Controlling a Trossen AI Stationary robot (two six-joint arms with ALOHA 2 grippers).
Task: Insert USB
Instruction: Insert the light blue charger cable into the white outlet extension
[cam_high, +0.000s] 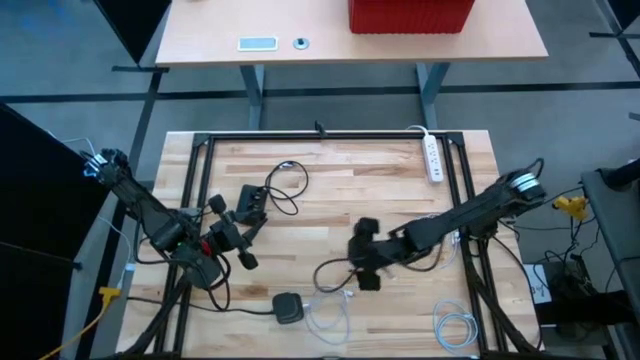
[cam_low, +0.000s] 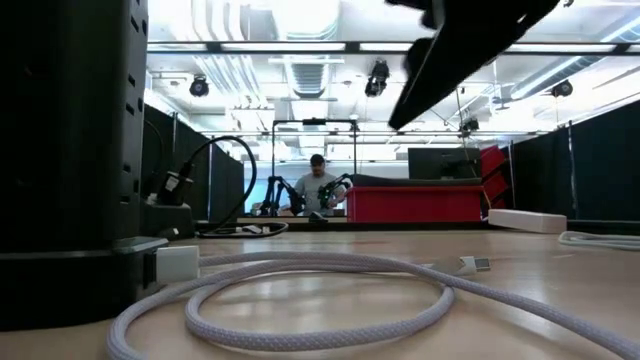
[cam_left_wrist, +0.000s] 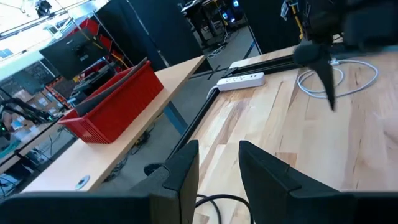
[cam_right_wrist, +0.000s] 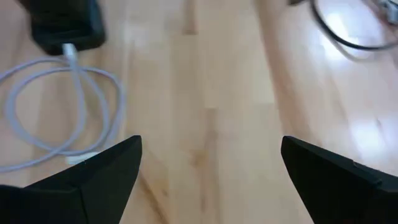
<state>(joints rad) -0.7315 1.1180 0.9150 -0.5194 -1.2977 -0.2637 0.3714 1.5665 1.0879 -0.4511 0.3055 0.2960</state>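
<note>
Currently, at far left of the high view: left end effector (cam_high: 247, 228) raised over the bench (cam_high: 330, 190), fingers narrowed to a slim gap, nothing seen between them in the left wrist view. Just beside it, a black block (cam_high: 252, 201) with a looping black cable (cam_high: 287, 190); contact cannot be told. Probably parked there, judging from the task.

Farther right, nearer the front edge: black charger (cam_high: 289, 307) lying flat, white USB cable (cam_high: 330, 320) coiled from it, free plug end (cam_right_wrist: 81, 160) resting loose on the wood.

Right of that: right end effector (cam_high: 364, 262) moving above the bench, fingers spread wide, empty. Plug end lies just ahead of one fingertip, not between the fingers; the end effector is moving away from it. Free plug end not inserted yet.

Far right rear: white power strip (cam_high: 433, 160), well apart.
</note>
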